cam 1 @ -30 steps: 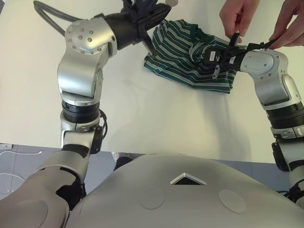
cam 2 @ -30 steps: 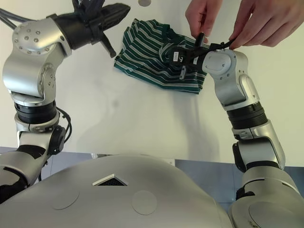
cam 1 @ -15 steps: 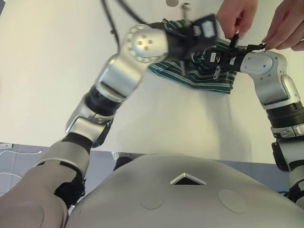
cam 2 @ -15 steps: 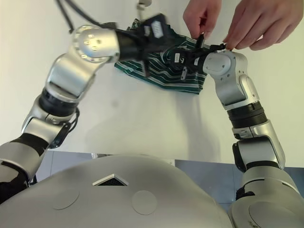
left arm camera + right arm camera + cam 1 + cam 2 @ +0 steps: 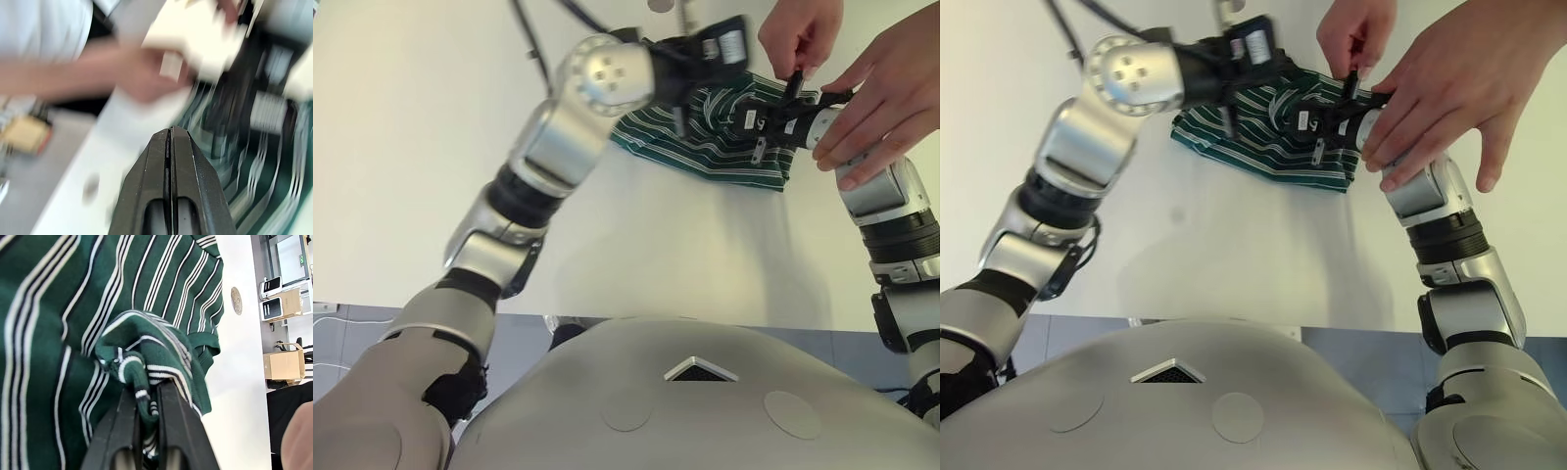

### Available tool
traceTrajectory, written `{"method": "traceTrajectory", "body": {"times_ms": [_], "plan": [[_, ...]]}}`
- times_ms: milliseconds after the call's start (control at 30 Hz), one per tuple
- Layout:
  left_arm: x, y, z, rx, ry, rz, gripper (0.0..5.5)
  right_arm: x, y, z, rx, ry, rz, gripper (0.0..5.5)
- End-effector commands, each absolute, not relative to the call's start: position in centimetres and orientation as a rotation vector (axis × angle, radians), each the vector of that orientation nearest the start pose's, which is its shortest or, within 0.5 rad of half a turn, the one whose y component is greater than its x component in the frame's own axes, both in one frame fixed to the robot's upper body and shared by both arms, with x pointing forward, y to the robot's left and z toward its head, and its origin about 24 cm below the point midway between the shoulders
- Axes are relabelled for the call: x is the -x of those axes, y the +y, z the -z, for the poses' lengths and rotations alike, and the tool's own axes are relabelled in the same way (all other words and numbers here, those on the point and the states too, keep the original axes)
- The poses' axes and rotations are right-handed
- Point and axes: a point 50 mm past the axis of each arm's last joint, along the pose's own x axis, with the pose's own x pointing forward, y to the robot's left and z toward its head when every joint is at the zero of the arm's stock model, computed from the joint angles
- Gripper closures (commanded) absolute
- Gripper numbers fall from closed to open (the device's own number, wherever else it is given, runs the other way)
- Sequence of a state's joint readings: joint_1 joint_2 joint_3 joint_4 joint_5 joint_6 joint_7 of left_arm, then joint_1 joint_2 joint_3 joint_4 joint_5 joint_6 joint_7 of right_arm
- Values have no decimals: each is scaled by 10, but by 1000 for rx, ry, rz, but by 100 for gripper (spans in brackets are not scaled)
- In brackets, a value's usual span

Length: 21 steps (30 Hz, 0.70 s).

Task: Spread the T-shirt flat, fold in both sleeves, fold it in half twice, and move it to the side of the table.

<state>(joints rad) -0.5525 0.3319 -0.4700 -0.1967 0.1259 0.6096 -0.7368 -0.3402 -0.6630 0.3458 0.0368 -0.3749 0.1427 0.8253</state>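
A green T-shirt [image 5: 720, 147] with white stripes lies crumpled at the far middle of the white table [image 5: 421, 166]. My right gripper [image 5: 145, 404] is shut on a bunched fold of the T-shirt [image 5: 73, 308], at the heap's right side [image 5: 760, 147]. A person's two hands [image 5: 867, 108] hold my right wrist and the black parts behind that gripper. My left gripper [image 5: 677, 125] hangs over the shirt's left part, its fingers [image 5: 161, 142] pressed shut with nothing between them.
The table's front edge [image 5: 636, 315] runs just ahead of my torso. Bare white tabletop stretches left and in front of the shirt. A small round mark [image 5: 1226, 6] sits on the table beyond the shirt. A floor with boxes [image 5: 281, 364] lies past the far edge.
My left arm has swung from the table's left side to above the shirt. The person's one hand has shifted down onto my right wrist. The right gripper has stayed on the shirt.
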Motion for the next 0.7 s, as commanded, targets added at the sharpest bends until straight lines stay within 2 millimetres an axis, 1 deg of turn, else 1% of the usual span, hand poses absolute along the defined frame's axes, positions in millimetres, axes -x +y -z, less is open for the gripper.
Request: {"method": "traceTrajectory", "body": {"times_ms": [33, 67, 100, 133, 167, 233, 333, 400, 467, 567, 633, 700], "plan": [[-283, 101, -92, -651, 324, 867, 550, -290, -180, -88, 986, 343, -893, 515], [-282, 105, -83, -635, 357, 845, 550, -290, -180, -89, 943, 352, -888, 515], [-281, 105, -75, -601, 381, 835, 550, -291, -180, -90, 893, 366, -882, 515], [-280, 104, -67, -577, 403, 835, 550, -291, -181, -90, 852, 383, -876, 491], [-278, 103, -60, -560, 422, 835, 550, -292, -181, -90, 823, 395, -871, 478], [-276, 103, -50, -537, 450, 835, 550, -293, -183, -89, 791, 412, -863, 434], [-275, 102, -40, -498, 472, 836, 550, -293, -184, -90, 739, 434, -853, 365], [-276, 99, -36, -465, 475, 841, 550, -293, -187, -91, 655, 459, -834, 324], [-278, 96, -32, -449, 481, 838, 550, -296, -193, -94, 525, 501, -813, 318], [-276, 99, -24, -454, 516, 836, 550, -298, -196, -98, 356, 560, -816, 318], [-273, 101, -21, -454, 534, 833, 550, -300, -203, -97, 275, 600, -790, 318], [-270, 103, -20, -452, 545, 828, 550, -302, -210, -95, 248, 617, -744, 318]]}}
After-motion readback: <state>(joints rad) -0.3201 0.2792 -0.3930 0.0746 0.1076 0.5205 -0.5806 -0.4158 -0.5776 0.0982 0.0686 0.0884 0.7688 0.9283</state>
